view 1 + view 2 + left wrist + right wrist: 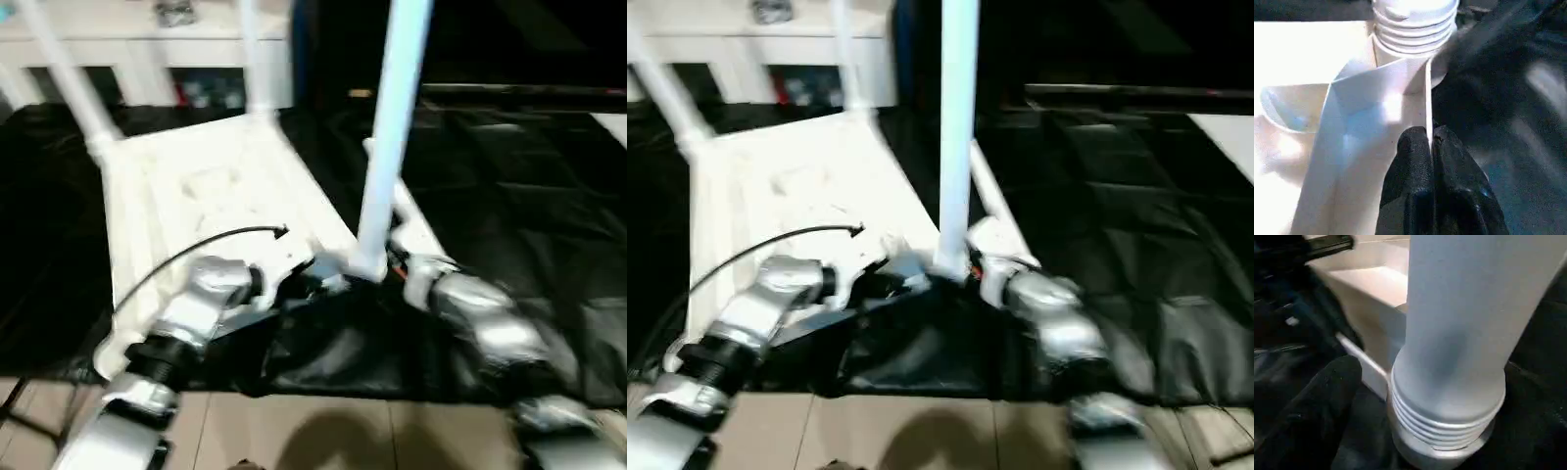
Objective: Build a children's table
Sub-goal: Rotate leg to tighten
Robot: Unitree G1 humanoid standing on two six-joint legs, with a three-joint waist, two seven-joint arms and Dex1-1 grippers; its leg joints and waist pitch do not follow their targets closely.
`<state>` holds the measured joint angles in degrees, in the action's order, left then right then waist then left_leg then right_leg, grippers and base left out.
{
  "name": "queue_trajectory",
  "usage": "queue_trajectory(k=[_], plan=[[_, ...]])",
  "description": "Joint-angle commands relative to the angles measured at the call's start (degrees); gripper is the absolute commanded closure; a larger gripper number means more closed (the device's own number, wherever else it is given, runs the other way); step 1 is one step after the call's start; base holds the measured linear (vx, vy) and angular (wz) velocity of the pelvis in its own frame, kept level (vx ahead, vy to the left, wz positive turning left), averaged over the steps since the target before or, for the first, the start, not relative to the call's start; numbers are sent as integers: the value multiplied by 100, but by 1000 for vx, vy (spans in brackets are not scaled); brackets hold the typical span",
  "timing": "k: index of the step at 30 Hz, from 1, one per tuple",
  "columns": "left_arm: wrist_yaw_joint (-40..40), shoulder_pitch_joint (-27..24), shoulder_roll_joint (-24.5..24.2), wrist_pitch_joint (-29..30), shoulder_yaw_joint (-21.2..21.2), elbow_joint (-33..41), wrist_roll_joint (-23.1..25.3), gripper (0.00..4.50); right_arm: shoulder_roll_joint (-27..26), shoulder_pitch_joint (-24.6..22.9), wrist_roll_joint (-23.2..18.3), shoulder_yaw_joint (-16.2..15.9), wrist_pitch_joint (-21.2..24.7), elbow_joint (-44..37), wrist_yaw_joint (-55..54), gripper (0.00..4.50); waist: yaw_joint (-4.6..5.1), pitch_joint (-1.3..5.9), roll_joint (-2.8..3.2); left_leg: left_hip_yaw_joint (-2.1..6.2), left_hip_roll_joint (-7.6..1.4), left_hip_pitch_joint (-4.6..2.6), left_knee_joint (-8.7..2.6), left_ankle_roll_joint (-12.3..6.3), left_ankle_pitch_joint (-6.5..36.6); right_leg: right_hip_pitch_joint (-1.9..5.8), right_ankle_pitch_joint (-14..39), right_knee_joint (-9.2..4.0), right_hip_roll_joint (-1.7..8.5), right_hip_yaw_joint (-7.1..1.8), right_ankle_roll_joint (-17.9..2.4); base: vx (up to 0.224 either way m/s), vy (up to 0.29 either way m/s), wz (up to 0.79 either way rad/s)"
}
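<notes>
The children's table lies upside down on a black cloth, its white underside [196, 186] facing up. Two legs [69, 78] [250, 59] stand in the far corners. A third leg [392, 127] stands upright in the near right corner socket, with its threads [1444, 416] still showing above the socket. My left gripper [1431, 142] is shut on the thin raised rim [1427, 98] of the top, just beside that socket. My right gripper [397, 264] is at the foot of this leg; one black finger [1317, 411] stands apart from the leg [1464, 333], and the other is hidden.
A white cabinet [147, 49] with shelf openings stands behind the table. The black cloth [509, 176] spreads far to the right. Tan floor tiles [294, 431] lie at the near edge. A black cable [196, 250] arcs over my left forearm.
</notes>
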<state>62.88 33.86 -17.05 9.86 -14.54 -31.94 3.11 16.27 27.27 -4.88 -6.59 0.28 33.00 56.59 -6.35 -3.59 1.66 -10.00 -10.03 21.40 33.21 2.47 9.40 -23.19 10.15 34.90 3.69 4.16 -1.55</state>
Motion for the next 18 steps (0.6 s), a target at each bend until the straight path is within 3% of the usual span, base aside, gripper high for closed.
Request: queue_trajectory(k=[1,3,7,9,18], plan=[[150,140,84,-195,-71,126,-149,450,-76,-40,-149,-363,11,-280,564,7,-11,411,-36,88,-325,-59,-325,-459,1235,299,1401,-475,496,-290,-1176,0,0,0],[399,149,-37,-223,-101,112,-184,450,63,-57,-240,-385,74,-386,893,22,-45,402,-31,94,-337,-85,-338,-367,1435,284,1696,-505,499,-293,-1125,0,0,0],[600,162,-157,-243,-109,95,-237,450,217,-83,-336,-463,194,-571,1199,48,-64,406,-22,98,-352,-96,-348,-307,1509,267,1630,-490,504,-305,-1158,0,0,0],[694,161,-205,-251,-122,84,-261,450,273,-101,-347,-525,273,-658,1323,63,-77,406,-47,99,-351,-84,-350,-304,1458,274,1568,-481,511,-308,-1162,0,0,0],[781,128,-246,-284,-123,83,-276,450,267,-88,-304,-568,344,-674,1438,134,-157,413,-60,103,-345,-69,-339,-295,1308,279,1701,-479,527,-304,-1055,0,0,0]])
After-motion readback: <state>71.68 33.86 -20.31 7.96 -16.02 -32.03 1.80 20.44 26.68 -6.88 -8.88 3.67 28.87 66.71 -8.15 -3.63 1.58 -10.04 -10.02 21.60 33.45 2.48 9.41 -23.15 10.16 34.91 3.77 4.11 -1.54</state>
